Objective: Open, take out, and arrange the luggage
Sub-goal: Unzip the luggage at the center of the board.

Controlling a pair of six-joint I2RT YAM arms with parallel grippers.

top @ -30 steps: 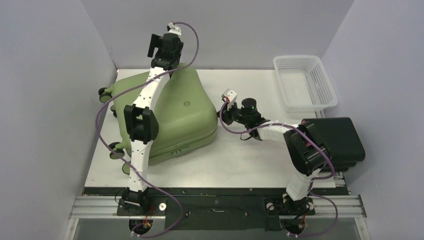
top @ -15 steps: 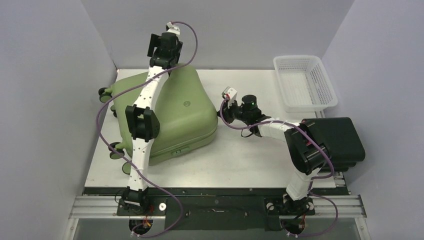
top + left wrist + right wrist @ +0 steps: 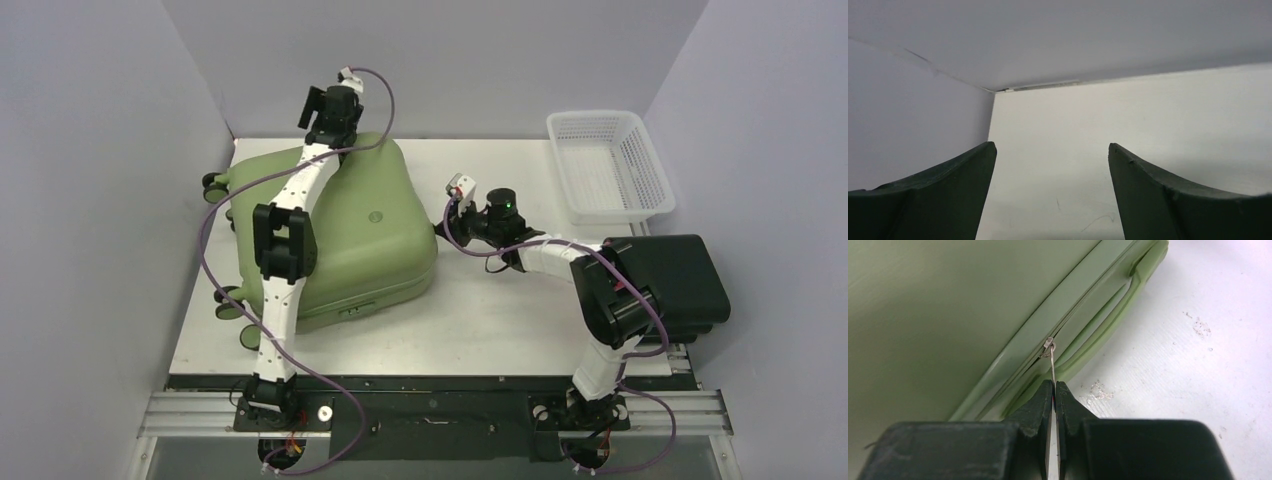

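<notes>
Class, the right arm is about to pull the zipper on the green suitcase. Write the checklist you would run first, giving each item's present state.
1. The right gripper is shut on the zipper pull: ok.
2. The left gripper is open and empty: ok.
3. The left gripper is steadying the luggage: not ok; its camera sees only table and wall.
4. The luggage is lying flat, lid down: ok.
5. The luggage is unzipped all round: cannot tell.

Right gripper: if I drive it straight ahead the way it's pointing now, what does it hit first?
The suitcase. The right gripper, shut on the zipper pull, points at the zipper seam just beside the handle, so it would most likely run into the shell edge there first.
</notes>
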